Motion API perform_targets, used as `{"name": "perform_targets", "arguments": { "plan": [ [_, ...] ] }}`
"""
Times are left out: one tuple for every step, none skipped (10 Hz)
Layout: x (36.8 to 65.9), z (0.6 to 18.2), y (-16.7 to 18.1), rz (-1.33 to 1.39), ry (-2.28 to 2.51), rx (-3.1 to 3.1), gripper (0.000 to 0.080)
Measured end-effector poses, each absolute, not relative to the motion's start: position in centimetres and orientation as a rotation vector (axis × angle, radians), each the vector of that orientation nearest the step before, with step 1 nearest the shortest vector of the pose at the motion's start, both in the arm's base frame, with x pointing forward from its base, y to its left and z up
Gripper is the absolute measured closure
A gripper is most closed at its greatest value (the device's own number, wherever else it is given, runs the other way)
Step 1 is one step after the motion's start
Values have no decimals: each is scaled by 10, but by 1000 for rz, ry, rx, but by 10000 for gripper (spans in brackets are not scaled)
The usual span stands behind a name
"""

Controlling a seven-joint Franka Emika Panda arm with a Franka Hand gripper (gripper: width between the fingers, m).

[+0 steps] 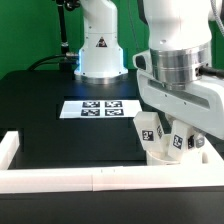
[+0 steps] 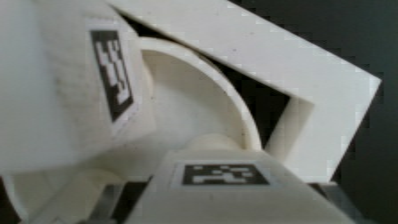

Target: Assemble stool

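Legs (image 1: 163,135) of stiff, light-looking white plastic are seen standing in the round seat (image 1: 165,153), wedged into the border rails' (image 1: 60,178) corner on the bench (image 1: 60,135). One leg (image 2: 89,80) appears clamped by the end effector (image 1: 160,125); flat tagged faces offer grip, though smooth plastic may slip.

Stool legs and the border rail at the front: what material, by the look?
Legs: likely matte white plastic, chunky moulded look, no grain or shine; black-and-white square tags look printed. Seat disc: same dull white, smooth curved rim. Border rail: white, matte, blocky; plastic or painted wood, cannot tell.
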State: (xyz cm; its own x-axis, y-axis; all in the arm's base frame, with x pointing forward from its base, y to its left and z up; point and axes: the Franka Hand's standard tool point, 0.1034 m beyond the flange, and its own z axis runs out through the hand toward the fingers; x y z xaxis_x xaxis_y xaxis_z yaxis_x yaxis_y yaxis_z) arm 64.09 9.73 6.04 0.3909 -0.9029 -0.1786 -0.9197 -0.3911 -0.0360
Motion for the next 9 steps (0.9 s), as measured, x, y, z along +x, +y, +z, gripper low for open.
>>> {"name": "perform_targets", "arguments": {
  "plan": [
    [640, 61, 102, 216, 1915, -2336, 475],
    [642, 60, 108, 195, 2134, -2137, 475],
    [645, 57, 114, 144, 2325, -1901, 475],
    [646, 54, 122, 97, 2469, -1667, 475],
    [646, 53, 122, 38, 2530, -1507, 475],
    [645, 54, 122, 3, 2525, -1442, 475],
    [644, 54, 122, 10, 2539, -1398, 475],
    [644, 54, 122, 18, 2549, -1368, 475],
    [643, 54, 122, 23, 2555, -1351, 475]
  ]
}}
